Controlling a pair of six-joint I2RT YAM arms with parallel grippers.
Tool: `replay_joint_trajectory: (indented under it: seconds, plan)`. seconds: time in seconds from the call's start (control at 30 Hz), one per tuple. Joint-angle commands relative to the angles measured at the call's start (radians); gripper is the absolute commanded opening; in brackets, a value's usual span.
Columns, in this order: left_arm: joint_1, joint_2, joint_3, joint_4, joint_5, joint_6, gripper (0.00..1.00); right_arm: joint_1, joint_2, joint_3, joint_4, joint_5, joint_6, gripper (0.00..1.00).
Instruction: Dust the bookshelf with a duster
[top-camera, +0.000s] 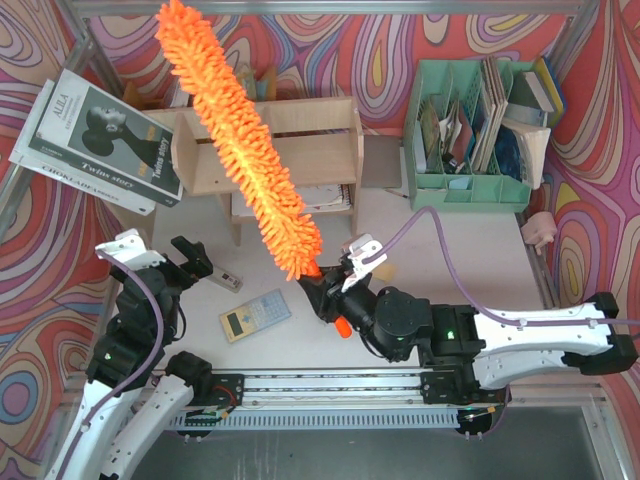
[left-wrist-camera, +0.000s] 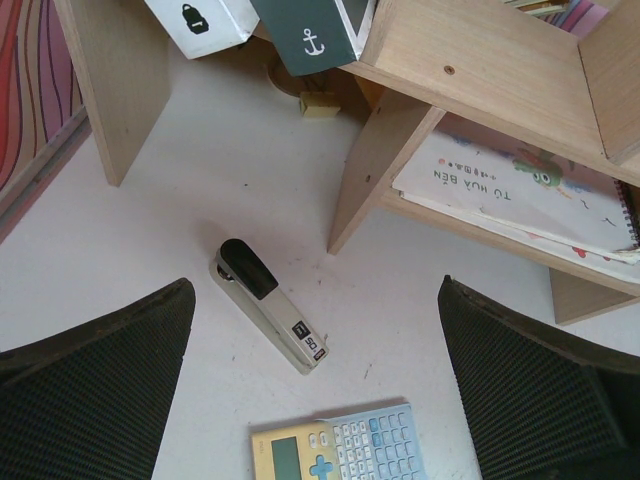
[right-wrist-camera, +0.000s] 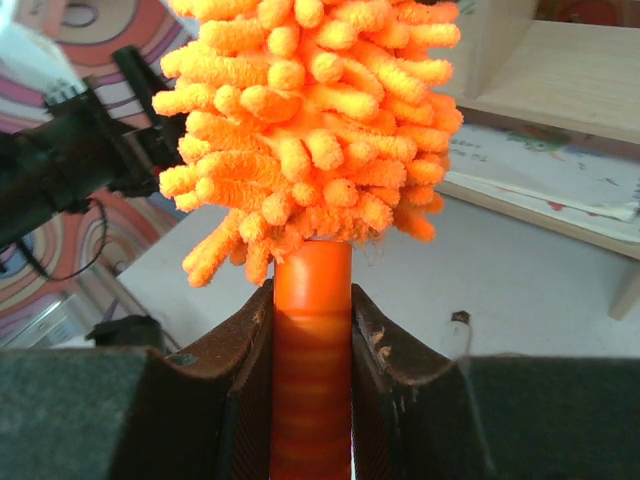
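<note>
Top external view: your right arm (top-camera: 500, 340) stretches high above the desk (top-camera: 450, 250), right fingers (right-wrist-camera: 230, 390) pinching the duster (top-camera: 240, 140) by its smooth orange handle. The shaggy chenille head slants up across the plywood bookshelf (top-camera: 320, 125). Your left fingers (left-wrist-camera: 90, 380) are spread wide.

From above, part of the bookshelf (top-camera: 310, 115) is covered by the duster (top-camera: 238, 135), whose head is cropped by the top edge of the right wrist view. The calculator (left-wrist-camera: 340, 450) is cut off at the left wrist view's lower edge.
</note>
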Motion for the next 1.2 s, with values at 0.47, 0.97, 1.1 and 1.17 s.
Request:
replay_joint_trajectory:
  seconds: [0.47,0.97,1.1,1.17]
  plan:
    - [0.005,-0.006,0.008,-0.033,-0.015,-0.023,0.98,0.427,0.234,0.188,-0.979,0.483,1.218,0.0]
    - [0.004,-0.013,0.02,-0.066,-0.043,-0.025,0.98,0.438,0.228,-0.04,-0.92,0.196,1.253,0.0]
    - [0.001,-0.022,0.026,-0.079,-0.037,-0.023,0.98,0.44,0.253,-0.077,-0.914,0.153,1.27,0.0]
    - [0.0,-0.028,0.031,-0.1,-0.03,-0.028,0.98,0.44,0.266,-0.095,-0.876,0.139,1.247,0.0]
